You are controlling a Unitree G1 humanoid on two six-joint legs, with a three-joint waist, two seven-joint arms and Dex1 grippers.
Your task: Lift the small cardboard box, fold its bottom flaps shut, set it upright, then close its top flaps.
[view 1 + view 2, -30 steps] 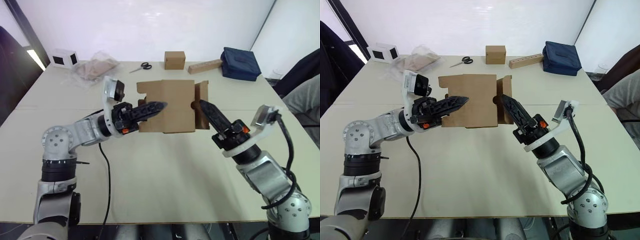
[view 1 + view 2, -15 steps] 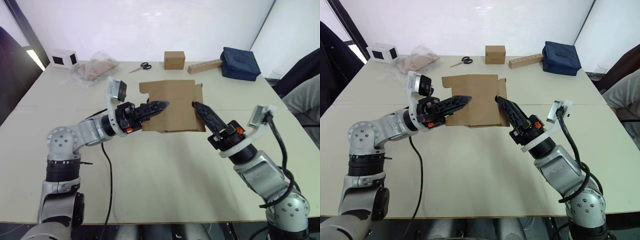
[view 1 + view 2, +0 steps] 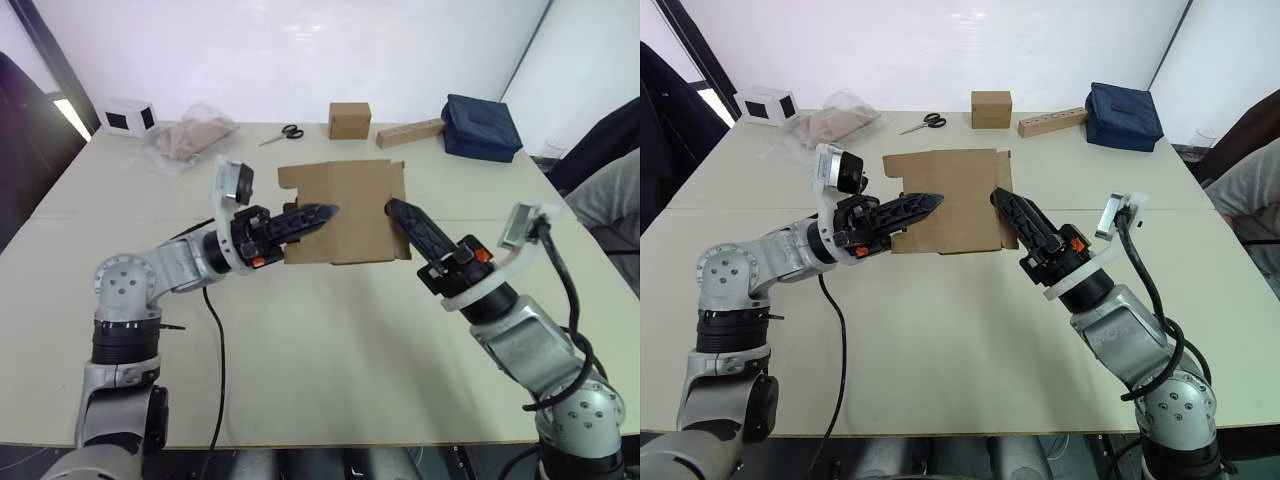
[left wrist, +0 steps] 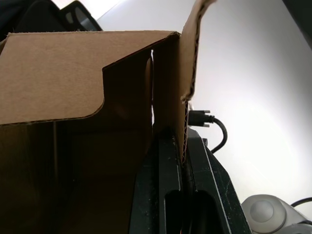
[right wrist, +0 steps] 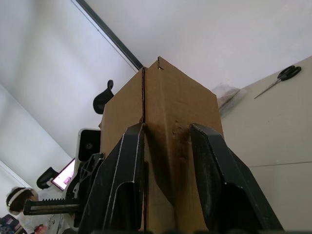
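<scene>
The small cardboard box (image 3: 340, 205) was seen to be of matt brown corrugated cardboard, its fluted core exposed along a cut flap edge in the left wrist view. The fingers of the left gripper (image 3: 322, 211) and right gripper (image 3: 998, 197) were of ridged black plastic with a slight sheen. The table (image 3: 300, 340) was surfaced in a smooth, matt cream finish. Crinkled clear plastic (image 3: 190, 135) was noted near the far left corner, and a dark blue cloth bag (image 3: 482, 125) near the far right corner.
</scene>
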